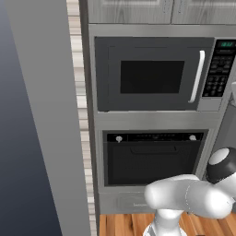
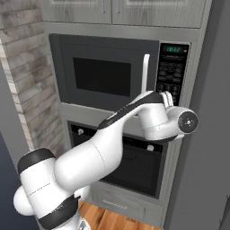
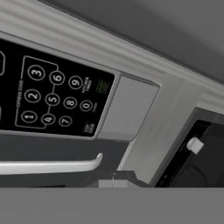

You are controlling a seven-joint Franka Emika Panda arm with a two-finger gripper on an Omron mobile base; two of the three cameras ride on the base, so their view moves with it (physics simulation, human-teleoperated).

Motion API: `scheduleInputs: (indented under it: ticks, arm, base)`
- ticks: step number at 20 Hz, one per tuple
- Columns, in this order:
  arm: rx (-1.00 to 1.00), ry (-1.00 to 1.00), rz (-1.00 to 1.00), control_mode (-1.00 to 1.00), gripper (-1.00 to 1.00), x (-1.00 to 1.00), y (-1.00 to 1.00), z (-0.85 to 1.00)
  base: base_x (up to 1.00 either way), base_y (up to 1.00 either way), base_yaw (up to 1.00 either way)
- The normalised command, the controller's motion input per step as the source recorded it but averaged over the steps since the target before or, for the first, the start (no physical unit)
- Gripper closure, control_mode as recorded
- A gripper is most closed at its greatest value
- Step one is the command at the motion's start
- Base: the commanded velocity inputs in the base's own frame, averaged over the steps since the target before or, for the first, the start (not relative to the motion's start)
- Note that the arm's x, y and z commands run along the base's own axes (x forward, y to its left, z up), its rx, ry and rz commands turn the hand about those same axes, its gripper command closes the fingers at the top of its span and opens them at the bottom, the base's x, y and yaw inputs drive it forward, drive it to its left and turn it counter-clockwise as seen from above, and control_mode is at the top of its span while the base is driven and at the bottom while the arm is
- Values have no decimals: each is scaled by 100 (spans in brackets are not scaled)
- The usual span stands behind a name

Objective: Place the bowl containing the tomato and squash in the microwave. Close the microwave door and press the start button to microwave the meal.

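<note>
The microwave [image 1: 102, 73] is built into the wall unit, and its dark grey door [image 1: 147, 76] with the white bar handle [image 1: 198, 76] is closed. The bowl, tomato and squash are hidden. My gripper [image 2: 167, 98] is shut with nothing in it and sits still short of the lower end of the black keypad [image 2: 173, 74], to the right of the handle [image 2: 145, 72]. The hand view looks at the keypad [image 3: 48, 100] from close up and rolled. A small green key [image 3: 103, 86] is at its edge, the handle [image 3: 52, 166] runs below, and the gripper [image 3: 113, 180] tips are pressed together.
The black-fronted oven [image 1: 152, 159] with two knobs sits under the microwave; one knob [image 3: 194, 145] is also in the hand view. A grey wall panel [image 1: 46, 115] stands at the left, a tall cabinet side [image 2: 202, 157] at the right, and upper cabinets [image 2: 112, 11] above.
</note>
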Motion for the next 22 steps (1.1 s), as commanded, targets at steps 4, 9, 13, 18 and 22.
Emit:
scheduleInputs:
  ticks: [4,9,13,18,22]
  arm:
    - [2,0,0,-100,100,0,0,-13]
    - [3,-5,-5,-100,100,1,8,-1]
    - [4,-1,-8,-100,100,19,1,0]
    - [4,0,-8,-100,100,25,1,0]
    - [4,0,-7,-100,100,27,-1,0]
  base:
    - [0,0,0]
    - [0,0,0]
    - [0,0,0]
    - [0,0,0]
    - [0,0,0]
